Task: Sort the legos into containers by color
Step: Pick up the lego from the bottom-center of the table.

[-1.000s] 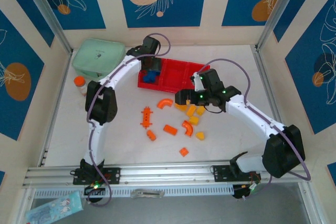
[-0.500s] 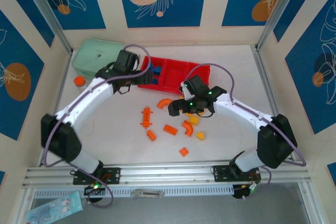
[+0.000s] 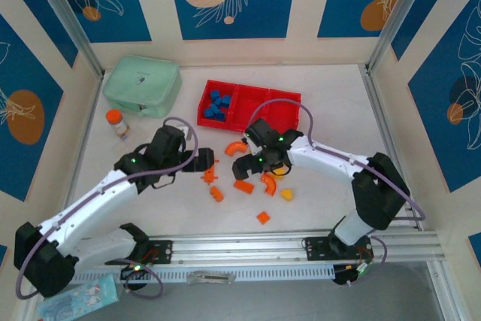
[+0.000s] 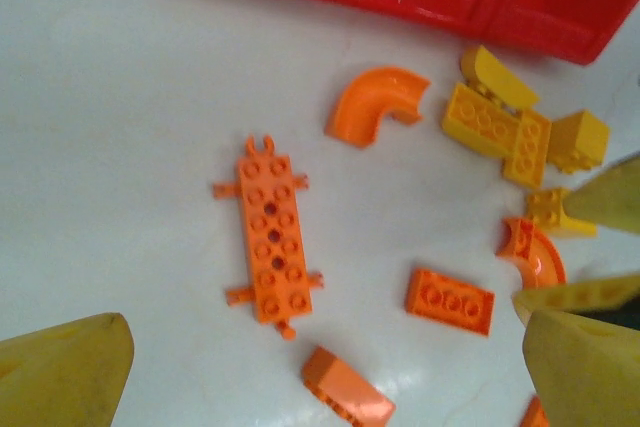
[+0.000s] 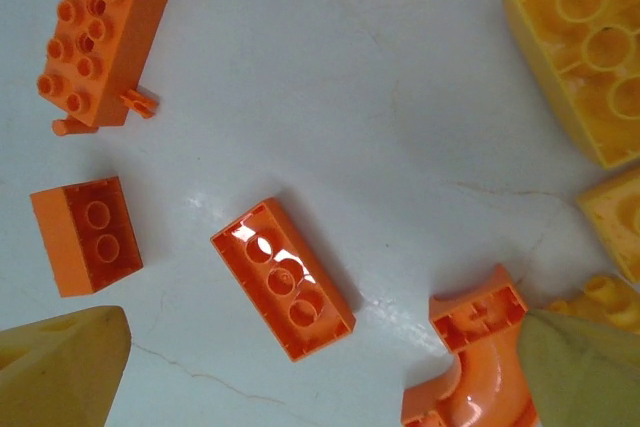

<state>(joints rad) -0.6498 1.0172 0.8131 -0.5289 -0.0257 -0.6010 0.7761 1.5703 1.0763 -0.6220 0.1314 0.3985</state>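
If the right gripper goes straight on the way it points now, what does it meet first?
Most likely the right gripper meets the orange three-hole brick lying between its open fingers; depth is unclear.

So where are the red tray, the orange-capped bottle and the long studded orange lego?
red tray (image 3: 250,102), top view, bare floor of its middle compartment.
orange-capped bottle (image 3: 115,121), top view, just below its cap.
long orange lego (image 4: 270,244), left wrist view, studded top face.
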